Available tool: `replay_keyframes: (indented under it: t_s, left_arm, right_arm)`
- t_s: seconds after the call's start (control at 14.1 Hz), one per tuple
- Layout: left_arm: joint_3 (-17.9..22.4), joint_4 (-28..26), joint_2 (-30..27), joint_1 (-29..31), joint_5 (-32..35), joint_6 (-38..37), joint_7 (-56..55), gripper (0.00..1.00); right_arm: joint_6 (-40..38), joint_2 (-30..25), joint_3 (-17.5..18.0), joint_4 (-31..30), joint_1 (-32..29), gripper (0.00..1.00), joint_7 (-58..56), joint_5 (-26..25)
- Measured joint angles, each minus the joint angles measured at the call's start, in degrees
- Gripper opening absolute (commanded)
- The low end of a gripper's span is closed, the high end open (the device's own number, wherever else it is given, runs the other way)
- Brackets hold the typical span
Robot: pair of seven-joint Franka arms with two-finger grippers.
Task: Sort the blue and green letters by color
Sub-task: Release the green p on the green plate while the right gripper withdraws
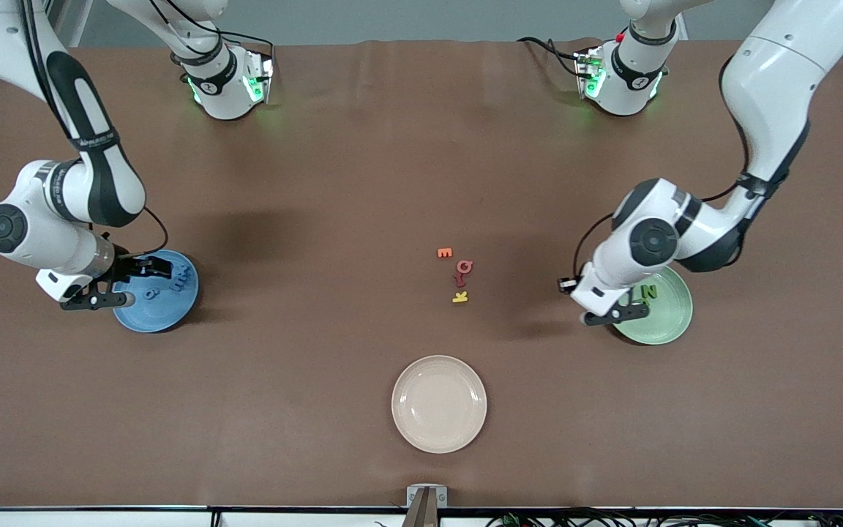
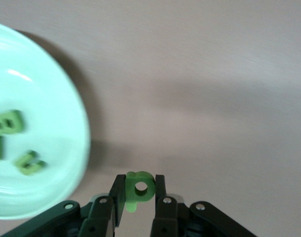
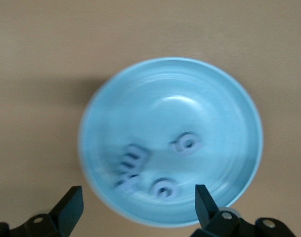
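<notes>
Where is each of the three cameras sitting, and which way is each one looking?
Front view: high across the table, facing both arms, three plates and leftover letters.
Left wrist view: on the left wrist, looking down past the left gripper, shut on the green P, beside the green plate.
Right wrist view: over the blue plate; open right gripper.
Both plates also show in front.

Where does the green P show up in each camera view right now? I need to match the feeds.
Front view: not visible; the left hand that carries it sits at the green plate's edge, hiding it.
Left wrist view: the green P is clamped between the left hand's fingers, over bare table beside the green plate.
Right wrist view: not in it.
Shared landmark: the green plate, in the front and left wrist views.
</notes>
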Motion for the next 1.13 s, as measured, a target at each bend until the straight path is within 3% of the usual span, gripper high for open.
replay_keyframes:
  t_s: [0.28,0.64,0.92,1.13]
  left_arm:
    - [-0.03,0.02,-0.2,6.84,0.01,-0.1,6.88,0.13]
    - [-0.02,0.5,-1.38,13.07,0.12,-0.1,13.46,0.13]
    - [0.18,0.88,-1.21,15.25,1.87,-0.1,15.12,0.13]
    - [0.18,1.65,0.0,15.25,2.95,-0.1,15.13,0.14]
  right_arm:
    - [-14.78,-7.58,0.25,3.09,7.2,1.0,10.42,-0.03]
    - [-38.27,-10.41,-0.03,18.71,8.7,1.0,11.88,-0.09]
    - [-45.8,-10.38,-0.42,30.0,8.42,1.0,6.41,-2.8]
    - [-48.06,-10.32,-0.83,33.59,6.21,1.0,3.97,-3.57]
